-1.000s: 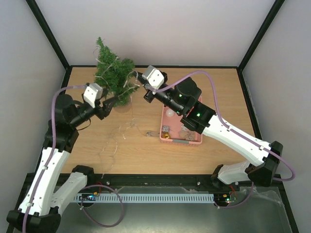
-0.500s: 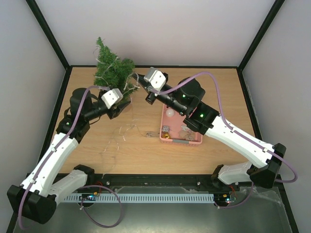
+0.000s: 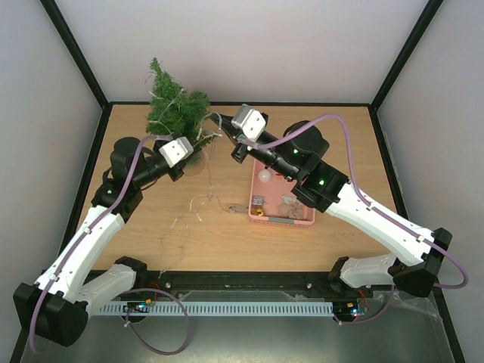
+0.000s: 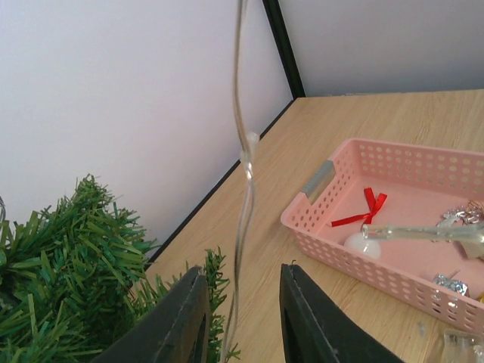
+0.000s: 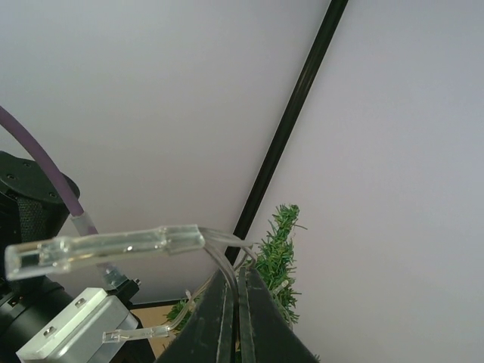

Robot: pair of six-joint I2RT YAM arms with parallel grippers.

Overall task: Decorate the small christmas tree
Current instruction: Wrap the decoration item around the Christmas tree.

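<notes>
The left gripper is released: its two black fingers stand apart. A thin clear strand of the light string runs down through the gap with neither finger pinching it. Where the strand goes below the fingers is cut off by the picture's lower edge.

At 9 o'clock of these fingers are the green bristles of the small christmas tree, with only some side branches in view. At 2 to 3 o'clock the pink basket lies on the table, its right end cut off. In it are a red bow, a white ball and some silvery bits too small to name; a clear tube-like piece hangs in front of it.

The right gripper is clenched, its fingers pressed together on strands of the light string. The strands leave the tips at 12 o'clock and bend away to 9 o'clock, ending in a clear tube-like piece. Just past the tips, at 1 o'clock, a sprig of the tree shows against the wall.

From above, the tree stands at the table's 11 o'clock corner with a gripper at either side, its tip leaning toward 11 o'clock. Its base is hidden behind the left wrist. Faint strands trail onto the wood at 6 o'clock of the tree and are hard to follow. The basket lies at 5 o'clock of the right gripper, partly covered by that arm.
</notes>
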